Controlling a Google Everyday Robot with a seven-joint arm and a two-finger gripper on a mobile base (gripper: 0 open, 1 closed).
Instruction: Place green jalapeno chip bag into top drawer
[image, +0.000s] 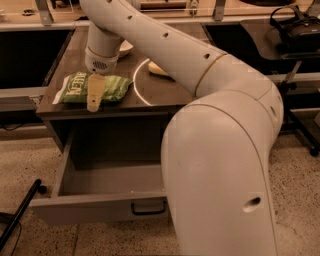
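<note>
Brown tabletop (70, 60) carries the chip bag (74, 90) right under the claw (94, 97); I cannot tell its grip. Open drawer (85, 210) below, unfilled.

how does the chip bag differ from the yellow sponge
The chip bag is green and lettered, mostly visible; the yellow sponge is plain, half hidden behind the arm. The gripper sits over the bag, not the sponge. Both lie on the cabinet top.
</note>
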